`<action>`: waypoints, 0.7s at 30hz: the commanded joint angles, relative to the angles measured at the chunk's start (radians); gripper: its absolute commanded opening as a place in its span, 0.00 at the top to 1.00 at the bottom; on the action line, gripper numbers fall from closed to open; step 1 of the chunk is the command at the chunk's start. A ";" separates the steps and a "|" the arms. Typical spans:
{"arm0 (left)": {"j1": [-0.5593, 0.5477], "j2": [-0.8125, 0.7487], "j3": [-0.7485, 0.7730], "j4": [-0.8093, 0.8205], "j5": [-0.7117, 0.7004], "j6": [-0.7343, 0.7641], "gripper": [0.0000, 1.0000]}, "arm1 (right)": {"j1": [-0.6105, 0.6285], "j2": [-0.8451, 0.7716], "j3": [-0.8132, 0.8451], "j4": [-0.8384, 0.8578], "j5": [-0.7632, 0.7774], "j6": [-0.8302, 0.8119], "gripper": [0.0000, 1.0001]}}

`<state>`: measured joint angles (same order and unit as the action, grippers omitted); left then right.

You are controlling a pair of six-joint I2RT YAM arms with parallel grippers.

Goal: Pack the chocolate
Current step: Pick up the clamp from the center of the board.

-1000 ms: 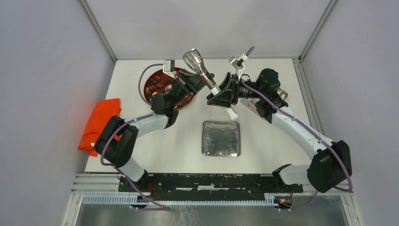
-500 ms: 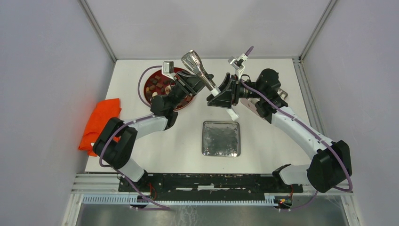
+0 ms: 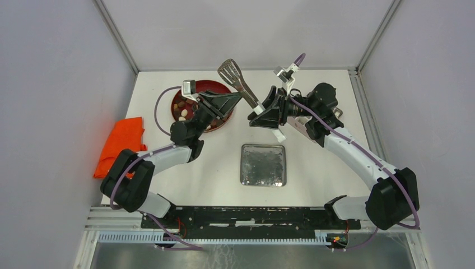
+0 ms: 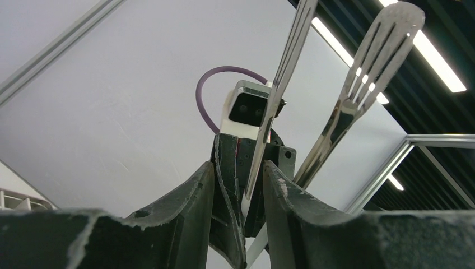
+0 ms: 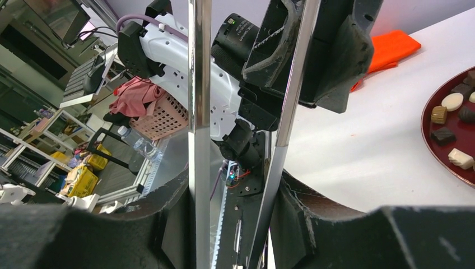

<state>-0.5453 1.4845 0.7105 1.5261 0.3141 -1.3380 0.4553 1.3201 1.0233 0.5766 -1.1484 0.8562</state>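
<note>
Your right gripper (image 3: 257,114) is clamping the tongs (image 3: 235,75) by the handle, blades spread and pinching nothing, probably readying a pick. The chocolate (image 3: 182,112) is lying on the plate (image 3: 213,83) at ten o'clock, near your left gripper (image 3: 228,101), whose fingers are parted.

Plate (image 3: 213,83) and chocolate (image 3: 183,112) partly behind left arm (image 3: 162,156), tongs (image 5: 193,112) cropped above

Dark-red plate (image 3: 212,83) at eleven o'clock on the worktop (image 3: 213,168), orange cloth (image 3: 119,147) at nine, square tray (image 3: 263,165) central, tongs (image 3: 233,73) at twelve.
</note>
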 commanded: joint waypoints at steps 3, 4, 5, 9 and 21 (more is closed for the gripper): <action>0.047 -0.137 -0.106 0.063 0.008 0.073 0.56 | -0.036 -0.045 0.006 0.035 -0.014 -0.041 0.53; 0.056 -0.171 -0.131 0.022 0.025 0.088 0.56 | -0.046 -0.047 0.011 -0.009 -0.012 -0.074 0.53; 0.066 -0.228 -0.159 -0.062 0.043 0.108 0.56 | -0.056 -0.047 0.019 -0.050 -0.006 -0.119 0.53; 0.094 -0.492 -0.219 -0.625 0.050 0.334 0.57 | -0.071 -0.033 0.115 -0.430 0.072 -0.462 0.53; 0.092 -0.796 0.196 -1.988 -0.310 0.898 0.53 | -0.022 0.220 0.424 -0.999 0.498 -1.078 0.54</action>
<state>-0.4557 0.6090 0.7887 -0.0441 0.1104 -0.6830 0.4007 1.4609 1.3544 -0.2413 -0.8406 0.0097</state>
